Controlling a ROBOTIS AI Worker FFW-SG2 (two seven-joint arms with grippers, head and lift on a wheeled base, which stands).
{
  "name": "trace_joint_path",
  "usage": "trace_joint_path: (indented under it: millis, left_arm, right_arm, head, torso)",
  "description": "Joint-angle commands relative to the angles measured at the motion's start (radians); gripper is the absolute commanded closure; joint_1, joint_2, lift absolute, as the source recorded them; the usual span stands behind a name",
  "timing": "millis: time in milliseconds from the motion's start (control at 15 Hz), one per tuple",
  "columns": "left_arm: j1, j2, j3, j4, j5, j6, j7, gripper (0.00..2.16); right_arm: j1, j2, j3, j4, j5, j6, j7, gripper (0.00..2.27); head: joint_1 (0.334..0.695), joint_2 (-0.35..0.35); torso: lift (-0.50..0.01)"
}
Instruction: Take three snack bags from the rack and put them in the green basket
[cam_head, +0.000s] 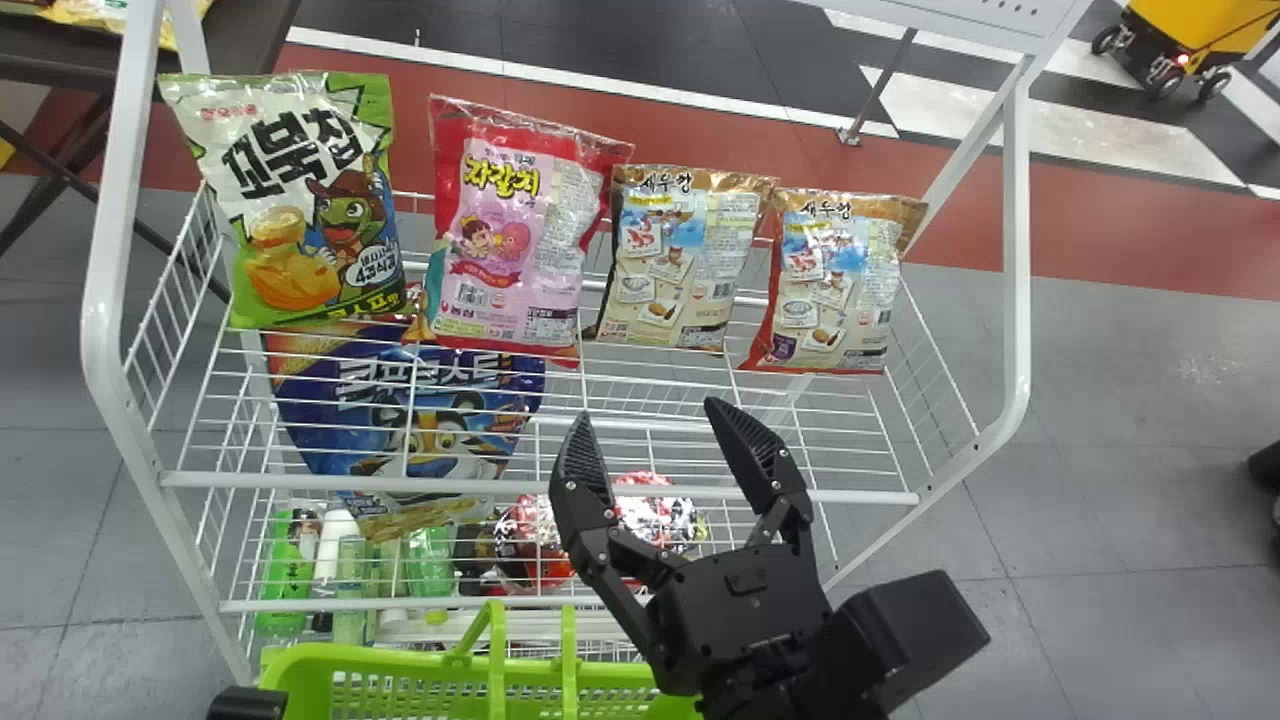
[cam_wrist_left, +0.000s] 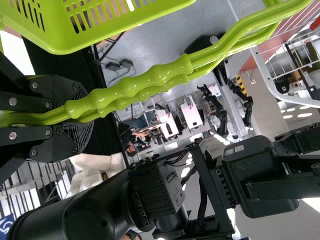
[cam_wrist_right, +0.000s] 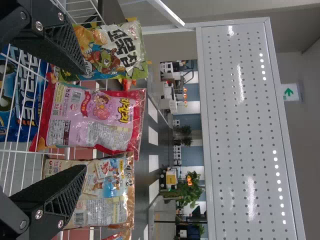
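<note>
**Right hand (cam_head: 650, 415) open before the snack bags; left hand (cam_wrist_left: 84, 114) on the basket handles (cam_wrist_left: 125, 92)**

Right arm (cam_head: 745, 600) comes in from the near edge, to the right of the green basket (cam_head: 350, 655), and points far with a lean to the left. Fingers lie side by side, left and right, on the near side of the rack (cam_head: 1015, 250).

Right hand: fingers spread wide, nothing between them. In the head view the gap lines up roughly with the left brown bag (cam_head: 680, 265). Distance to the bags hard to judge.

Left hand: fingers closed around the green handles.

Bags: four upright in a row on the rack's upper shelf. Left to right: green bag (cam_head: 290, 200), pink bag (cam_head: 510, 240), left brown bag, right brown bag (cam_head: 830, 285). A blue bag (cam_head: 440, 400) sits lower, beneath the green and pink ones. Basket is at the near left, just before the rack, handles up.

Edges: white front rail (cam_head: 350, 483) crosses left to right beyond the fingers; wire sides close off both ends of the shelf. Perforated panel (cam_wrist_right: 245, 125) stands above the bags. Bare wire floor between the bags' bottoms and the front rail. Narrow gap between pink and left brown bags; brown bags nearly meet at their tops. Some room between right brown bag and right wire side.
</note>
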Motion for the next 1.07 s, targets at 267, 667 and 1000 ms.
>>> trace_joint_path:
  millis: [267, 667, 1000]
  left_arm:
    - [0.001, -0.003, 0.007, 0.000, 0.006, -0.002, -0.006, 1.37]
    - [0.006, -0.003, 0.008, 0.000, 0.014, -0.002, -0.006, 1.37]
    - [0.009, 0.006, -0.002, -0.011, 0.021, 0.001, -0.012, 1.37]
  right_arm:
    - [-0.002, 0.000, 0.000, 0.001, 0.000, 0.000, 0.000, 0.16]
    - [-0.004, 0.001, 0.005, 0.012, -0.003, -0.040, -0.001, 0.16]
    - [-0.205, 0.003, 0.015, 0.098, -0.015, 0.015, 0.026, 0.16]
  head:
    - [0.695, -0.350]
    - [0.695, -0.350]
    - [0.695, -0.350]
  torso:
    - [-0.009]
    - [-0.008]
    - [-0.008]
